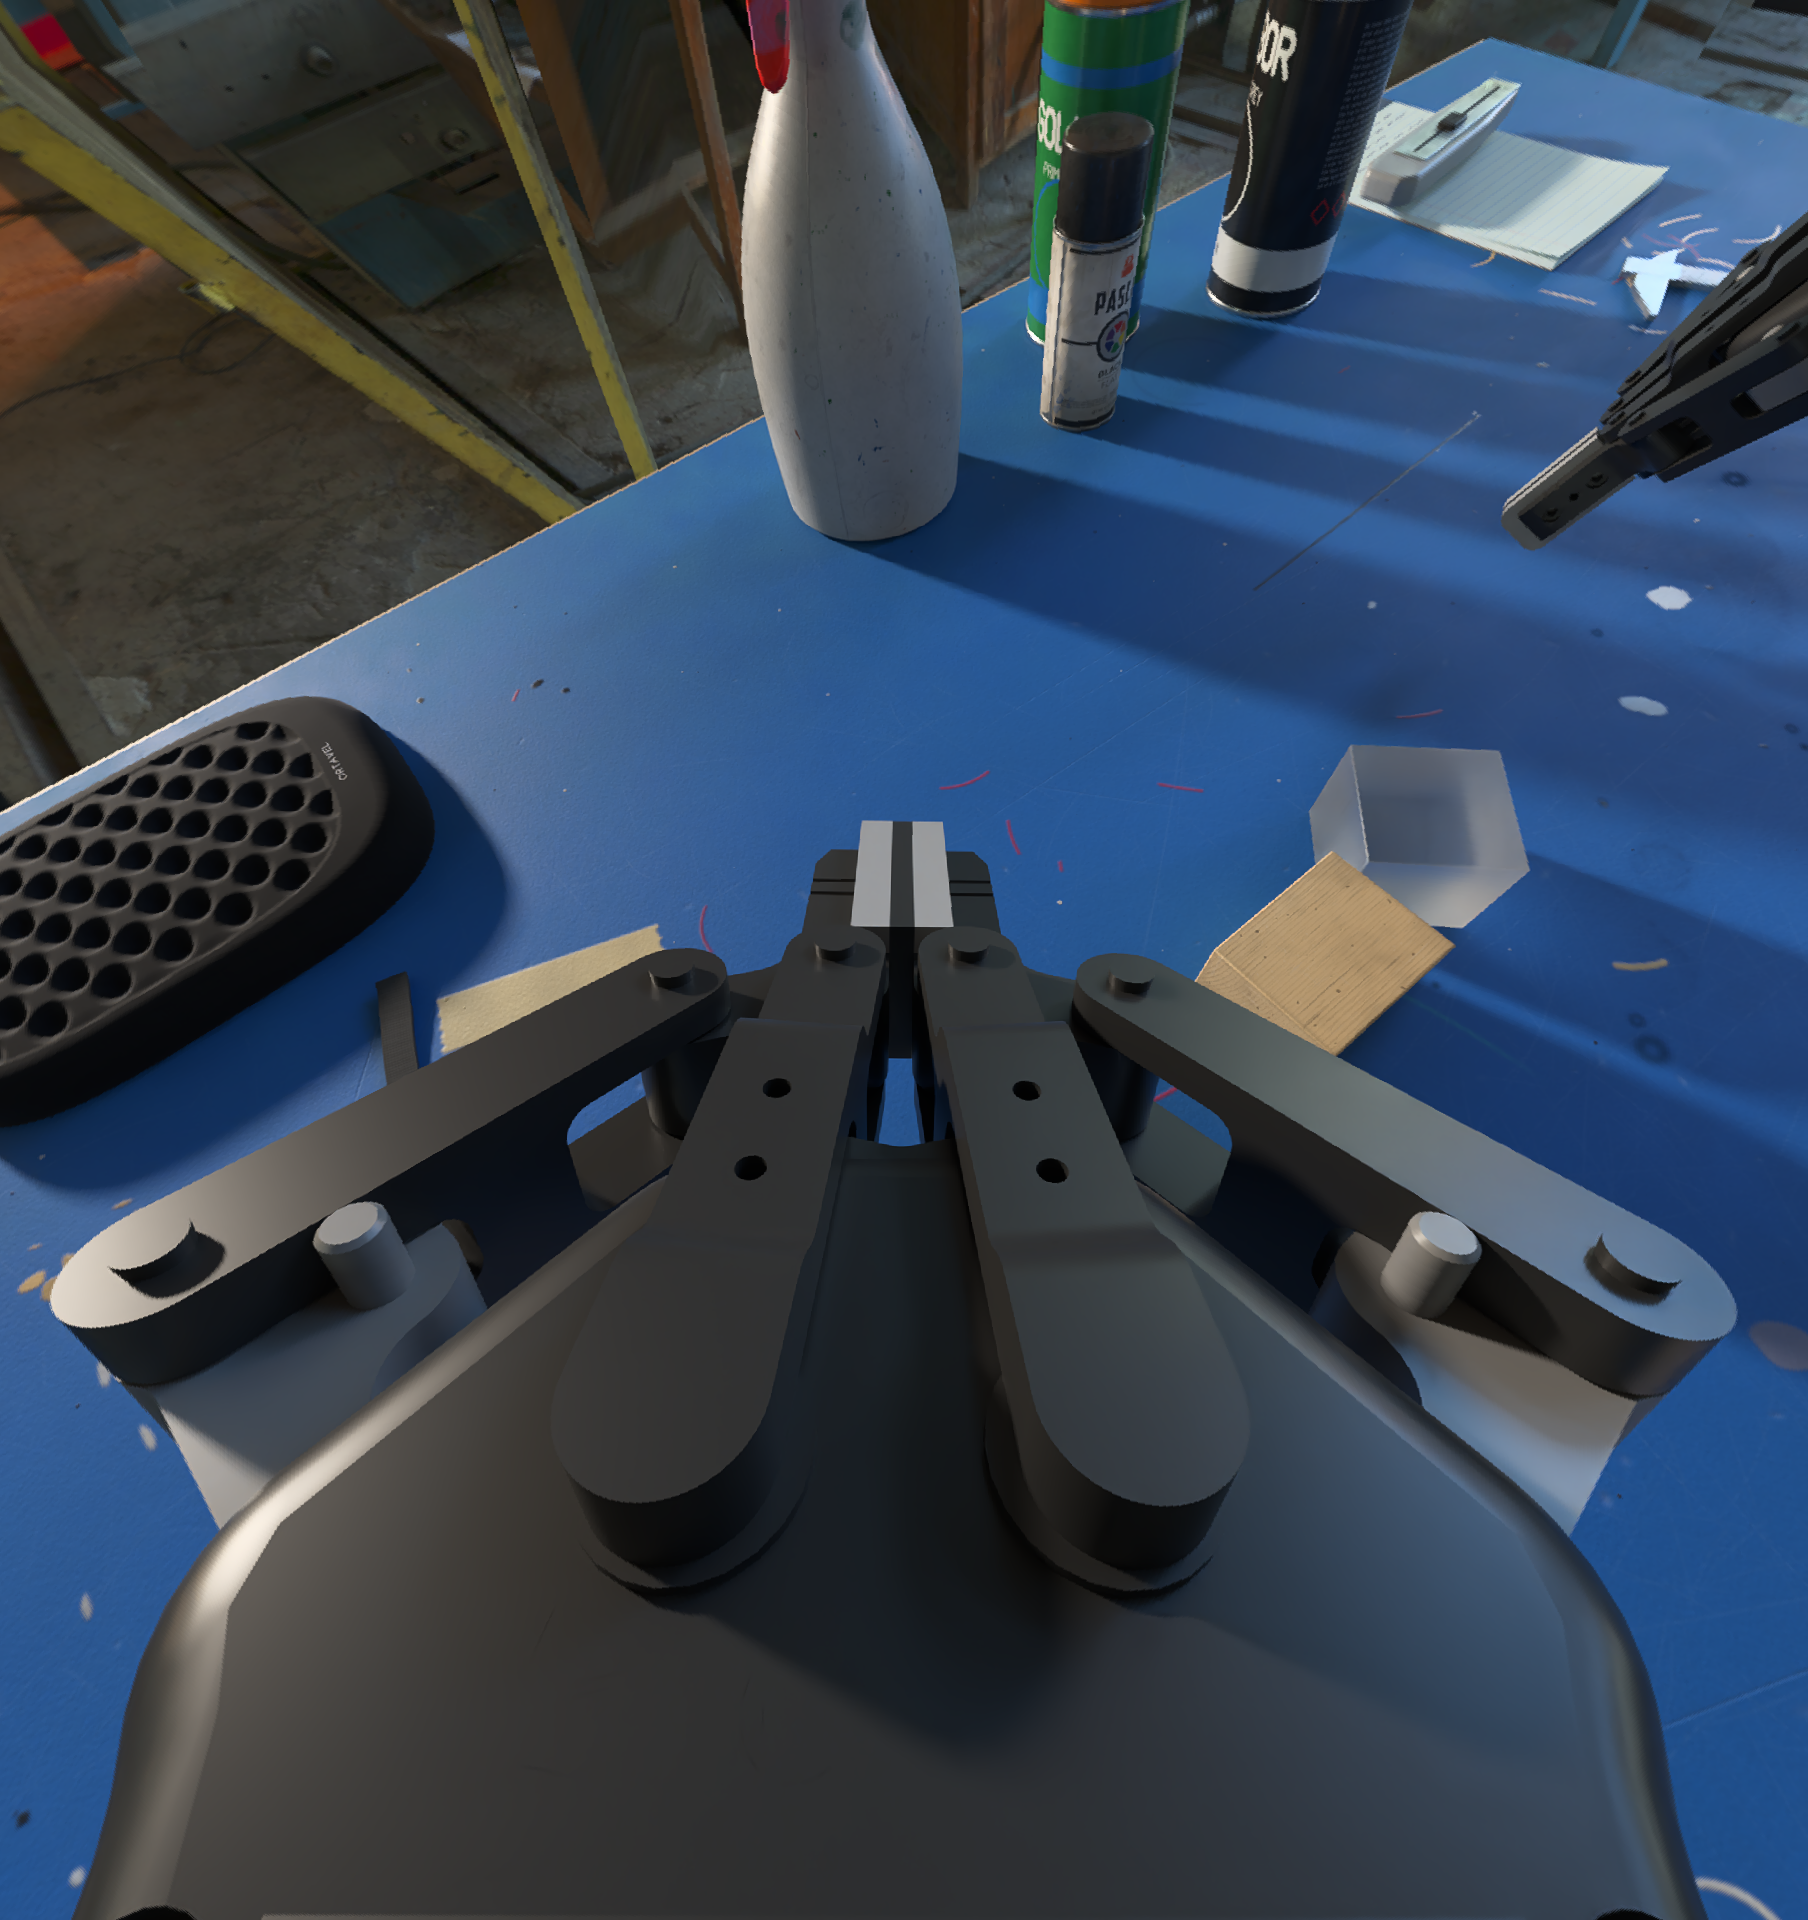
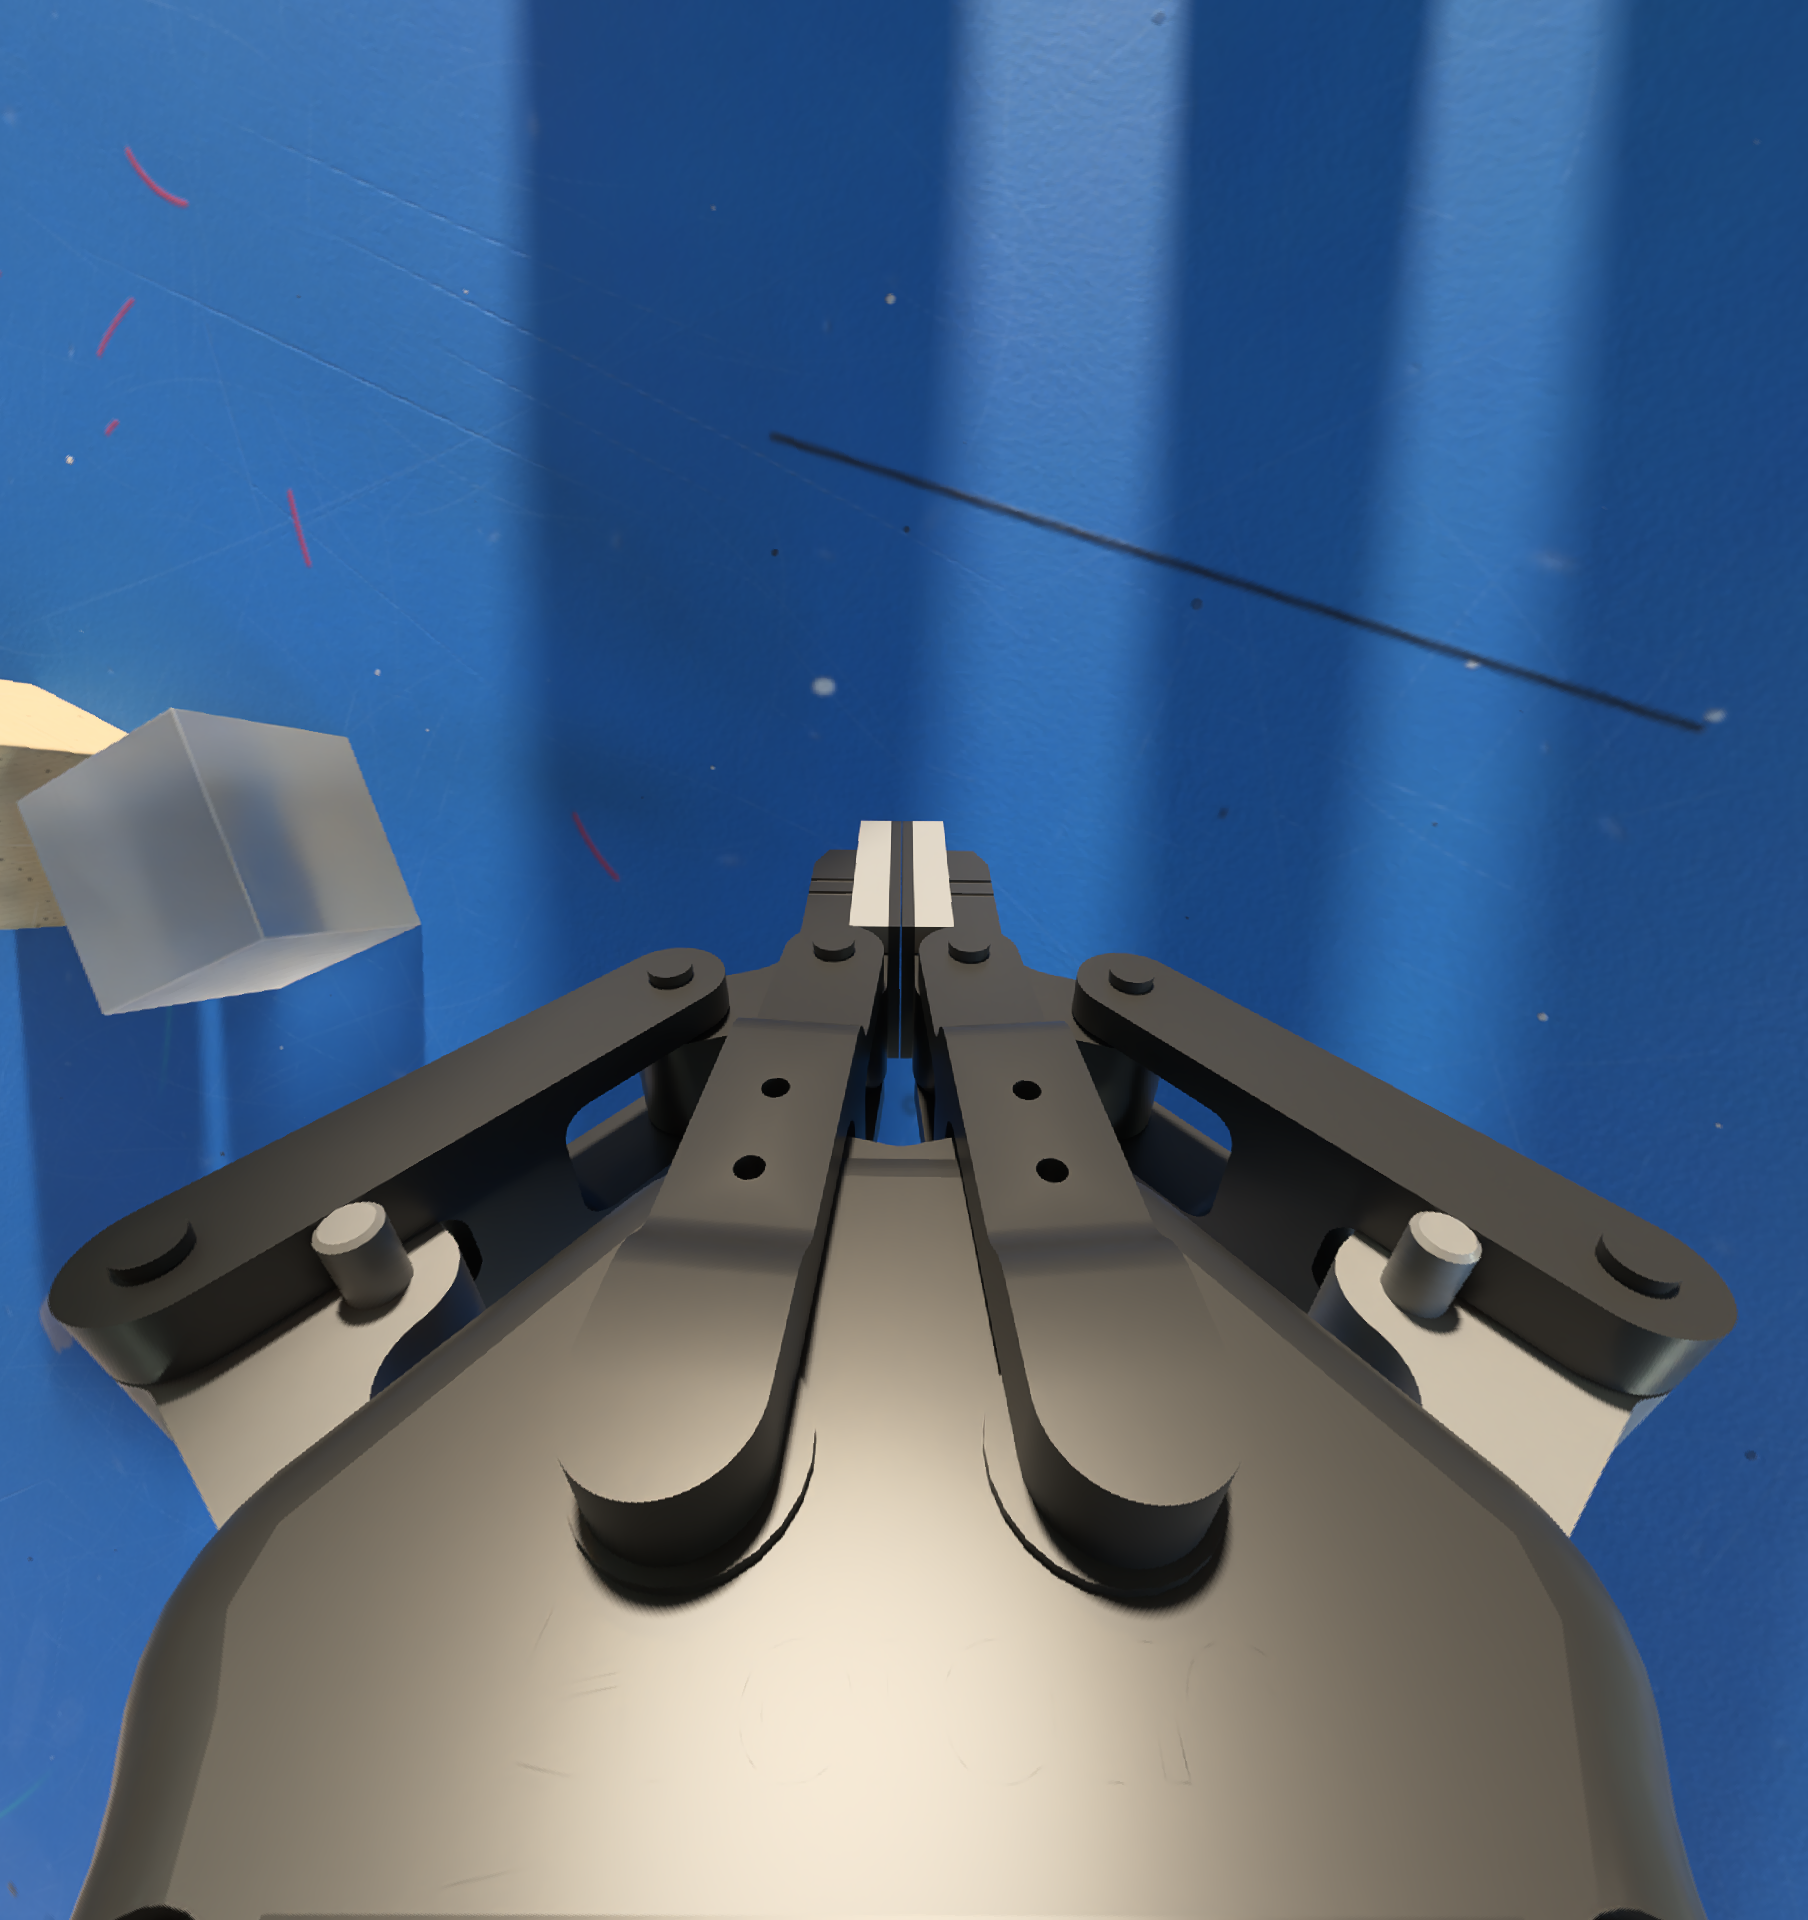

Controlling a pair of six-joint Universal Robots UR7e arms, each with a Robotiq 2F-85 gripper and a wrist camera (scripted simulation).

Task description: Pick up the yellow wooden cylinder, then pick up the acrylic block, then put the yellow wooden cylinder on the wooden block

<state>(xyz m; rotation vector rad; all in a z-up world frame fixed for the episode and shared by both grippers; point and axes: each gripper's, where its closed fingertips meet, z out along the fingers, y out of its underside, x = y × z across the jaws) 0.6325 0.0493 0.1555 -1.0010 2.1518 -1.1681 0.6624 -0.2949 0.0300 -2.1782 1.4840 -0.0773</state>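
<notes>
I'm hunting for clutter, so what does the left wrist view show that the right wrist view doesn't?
Only left wrist view: white bottle, three spray cans, black perforated pad, notepad, the right gripper far off. Only right wrist view: nothing extra, just a closer look. Both: acrylic block touching wooden block, blue table. No yellow cylinder in either.

A scuffed blue worktop point(image 1: 1139, 644) fills most of both views, flecked with pale paint spots and short red marks, and crossed by one thin dark straight line point(image 2: 1243, 582). Light falls over it in broad alternating bright and shadowed bands. Beyond its far edge lies a worn grey concrete floor point(image 1: 256, 540) with an orange-lit patch at the left. Yellow-painted metal frame rails point(image 1: 557, 239) and brown wooden posts point(image 1: 708, 135) stand there.
</notes>
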